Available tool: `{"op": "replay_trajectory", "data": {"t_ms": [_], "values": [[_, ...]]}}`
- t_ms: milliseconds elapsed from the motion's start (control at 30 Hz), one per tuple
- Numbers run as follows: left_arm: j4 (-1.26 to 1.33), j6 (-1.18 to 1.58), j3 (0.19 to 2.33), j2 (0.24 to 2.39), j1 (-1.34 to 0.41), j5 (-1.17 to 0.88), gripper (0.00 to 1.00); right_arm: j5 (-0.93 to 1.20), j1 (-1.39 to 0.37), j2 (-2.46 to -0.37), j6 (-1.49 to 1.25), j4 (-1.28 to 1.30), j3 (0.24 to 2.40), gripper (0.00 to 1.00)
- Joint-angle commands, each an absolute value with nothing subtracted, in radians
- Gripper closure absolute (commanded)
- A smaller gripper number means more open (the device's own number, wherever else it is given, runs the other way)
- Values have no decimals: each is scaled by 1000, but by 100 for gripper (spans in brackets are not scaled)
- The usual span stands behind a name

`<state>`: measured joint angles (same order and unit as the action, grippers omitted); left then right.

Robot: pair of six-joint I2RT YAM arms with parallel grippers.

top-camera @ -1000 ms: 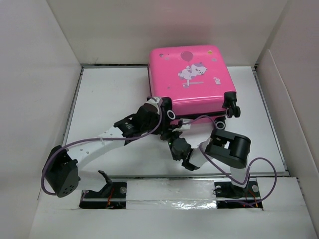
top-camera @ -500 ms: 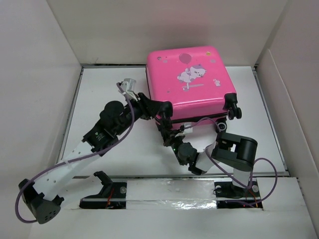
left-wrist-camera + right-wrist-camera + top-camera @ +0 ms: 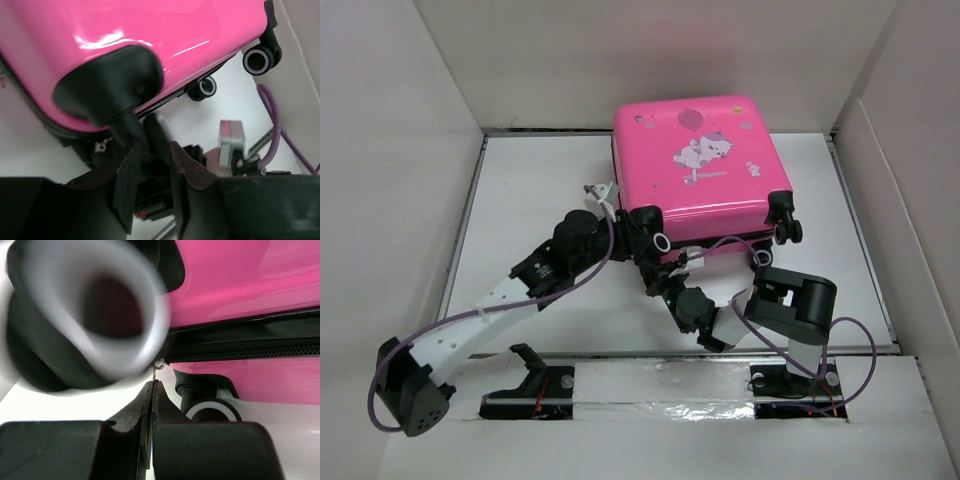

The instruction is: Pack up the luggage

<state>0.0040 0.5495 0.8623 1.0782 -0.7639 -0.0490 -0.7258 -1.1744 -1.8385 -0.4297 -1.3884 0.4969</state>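
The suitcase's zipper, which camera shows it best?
The right wrist view: the zipper runs close and sharp between the pink halves of the luggage. The left wrist view shows only a dark seam; the top view, a thin dark edge too small to read.

My top external view looks down from above and behind the arm bases. It sits far enough back to take in the whole table and the luggage. The left wrist camera sits low and very close, looking along the left gripper down at the pink shell's near edge and black corner. The right wrist camera is closer still, facing past the right gripper at the zipper seam, with a blurred wheel filling its upper left. All three views share the luggage's near, wheeled edge.
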Motion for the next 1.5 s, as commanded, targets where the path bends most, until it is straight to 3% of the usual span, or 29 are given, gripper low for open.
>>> {"op": "replay_trajectory", "data": {"t_ms": [0,133,200,267,333,433,533,1100,1333,1400,1433,1467], "values": [[20,575,799,927,-764,51,69,-587,-1250,-1836,-431,-1724,488,100],[61,609,704,804,-764,89,36,-572,-1250,-1803,-426,-1686,471,100],[58,621,677,728,-764,127,35,-569,-1250,-1778,-416,-1658,472,100],[55,634,638,690,-764,159,57,-569,-1259,-1767,-408,-1628,477,100],[61,632,623,689,-764,147,73,-569,-1259,-1766,-407,-1624,482,100],[67,623,658,782,-764,80,88,-575,-1259,-1770,-410,-1637,473,100],[120,615,673,877,-764,38,97,-575,-1259,-1757,-410,-1632,465,100],[195,592,850,1123,-798,-74,99,-512,-1302,-1827,-345,-1463,641,100],[137,584,986,1223,-798,-143,100,-534,-1330,-2032,-273,-1654,867,100],[135,583,983,1194,-798,-132,100,-525,-1318,-2051,-293,-1681,870,93],[133,583,980,1184,-798,-127,100,-526,-1318,-2040,-291,-1681,858,83],[123,577,974,1164,-798,-111,100,-567,-1337,-2007,-270,-1681,813,64]]}}
